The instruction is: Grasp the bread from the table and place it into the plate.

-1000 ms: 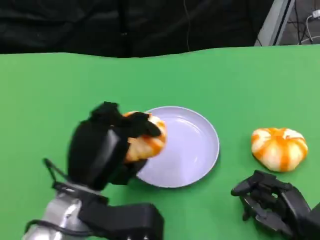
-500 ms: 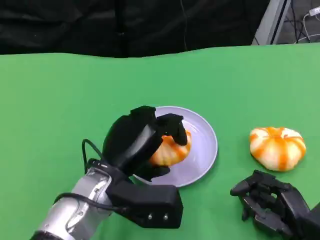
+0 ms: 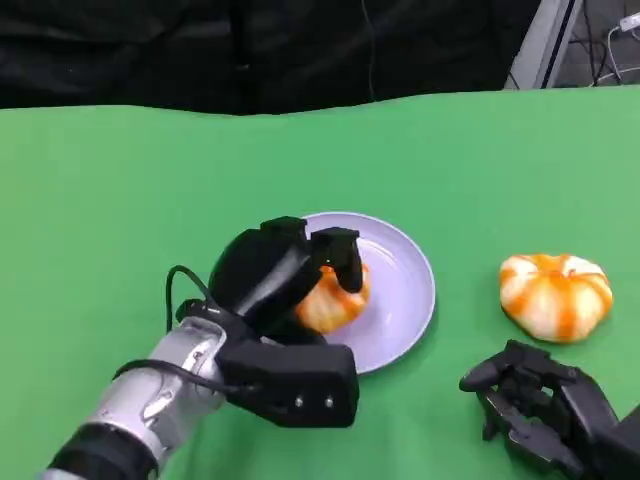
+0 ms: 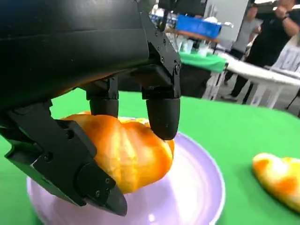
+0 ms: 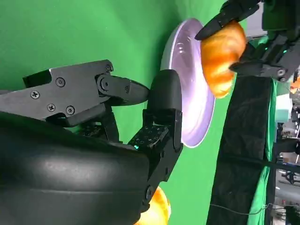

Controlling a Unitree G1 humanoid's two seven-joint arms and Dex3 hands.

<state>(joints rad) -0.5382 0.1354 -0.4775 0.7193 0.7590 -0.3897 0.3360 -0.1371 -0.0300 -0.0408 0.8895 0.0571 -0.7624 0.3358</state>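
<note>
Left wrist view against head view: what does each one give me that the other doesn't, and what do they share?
The left wrist view alone shows people standing by white tables behind the green table, and from close up the fingers pressed on the held bread just above the plate. The head view alone shows the right hand resting on the table with nothing in it, and the silver left forearm. Both show the left hand gripping that bread over the lilac plate, and the second bread lying on the table beside the plate.
</note>
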